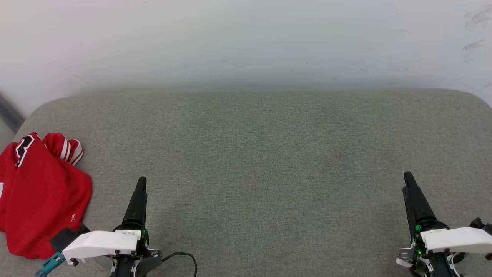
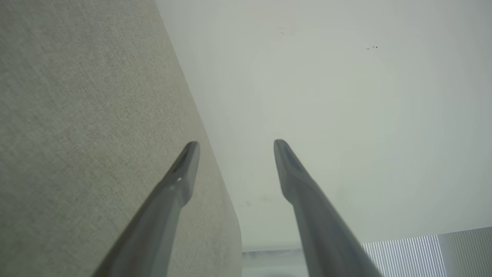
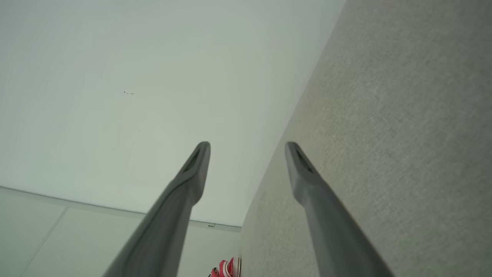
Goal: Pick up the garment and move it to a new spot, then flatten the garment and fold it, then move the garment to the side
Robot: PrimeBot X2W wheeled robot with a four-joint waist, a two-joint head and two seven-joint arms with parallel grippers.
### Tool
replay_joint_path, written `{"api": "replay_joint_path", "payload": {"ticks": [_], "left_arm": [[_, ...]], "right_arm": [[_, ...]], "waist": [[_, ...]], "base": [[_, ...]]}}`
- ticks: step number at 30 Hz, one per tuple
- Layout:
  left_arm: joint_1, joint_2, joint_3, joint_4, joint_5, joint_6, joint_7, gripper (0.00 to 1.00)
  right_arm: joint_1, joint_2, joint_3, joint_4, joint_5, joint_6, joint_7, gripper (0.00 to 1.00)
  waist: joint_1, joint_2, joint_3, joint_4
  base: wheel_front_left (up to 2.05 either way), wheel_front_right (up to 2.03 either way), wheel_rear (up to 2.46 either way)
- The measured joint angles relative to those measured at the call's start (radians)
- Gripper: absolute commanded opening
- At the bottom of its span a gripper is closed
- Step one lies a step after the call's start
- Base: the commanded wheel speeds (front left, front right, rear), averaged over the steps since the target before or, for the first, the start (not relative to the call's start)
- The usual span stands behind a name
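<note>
Bright, soft, even light with barely any shadow. The far wall [image 1: 246, 38] looks hazy; both wrist views blur their near fingers [image 2: 169, 204].

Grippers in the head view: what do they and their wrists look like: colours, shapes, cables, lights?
The left gripper and right gripper each have long, tapering black fingers on a black base beneath a white moulded cover. A green light glows at the right wrist. A black cable loops from the left wrist, which also carries a teal fitting.
</note>
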Motion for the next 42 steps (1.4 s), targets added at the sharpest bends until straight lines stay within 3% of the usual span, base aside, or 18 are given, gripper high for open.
{"api": "replay_joint_path", "payload": {"ticks": [19, 42], "left_arm": [[-0.029, 0.0, -0.062, -0.04, 0.463, 0.018, -0.07, 1.0], [-0.04, 0.007, -0.093, -0.009, 0.833, 0.043, -0.14, 1.0]], "right_arm": [[-0.001, -0.006, 0.026, -0.016, -0.499, 0.0, -0.07, 1.0], [-0.014, -0.005, 0.037, -0.014, -0.901, 0.0, -0.083, 1.0]], "waist": [[0.0, 0.0, -0.001, -0.005], [0.0, 0.0, -0.003, -0.011]], "base": [[0.0, 0.0, 0.0], [0.0, 0.0, 0.0]]}}
